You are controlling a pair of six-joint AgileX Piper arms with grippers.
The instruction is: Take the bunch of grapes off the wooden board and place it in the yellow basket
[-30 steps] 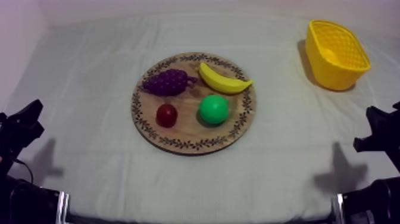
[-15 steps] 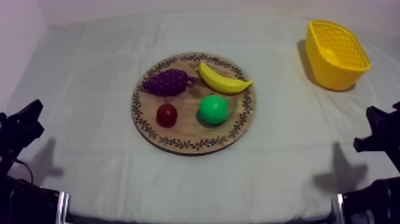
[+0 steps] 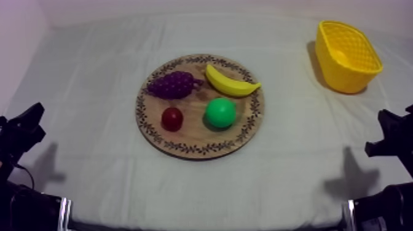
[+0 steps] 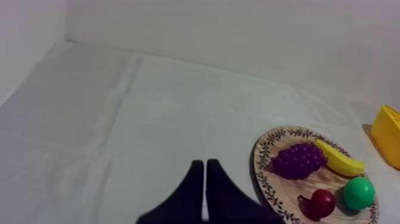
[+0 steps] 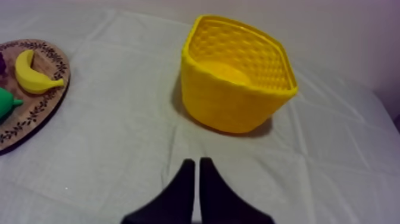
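Counter [image 3: 92, 80]: creased grey-white cloth, pale wall behind.
Wooden board [image 3: 200, 150]: round, patterned rim.
Yellow basket [image 3: 344, 77]: well to the board's right; its latticed walls show clearly from my right wrist.
Banana [image 3: 228, 82], bunch of grapes [image 3: 173, 84], round green fruit [image 3: 220, 112], small red fruit [image 3: 172, 118]: all on the board, grapes at its far left.
My left pincer [image 4: 205, 164] and right pincer [image 5: 195, 162]: narrow wedges holding nothing, well apart from the board.

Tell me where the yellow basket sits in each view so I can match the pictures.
Top view: the yellow lattice basket stands at the far right, apart from the round wooden board with the patterned rim.
Left wrist view: the basket's edge shows beyond the board, past the yellow toy banana.
Right wrist view: the basket stands ahead of the right fingers, which are shut.
Shared landmark: the board.
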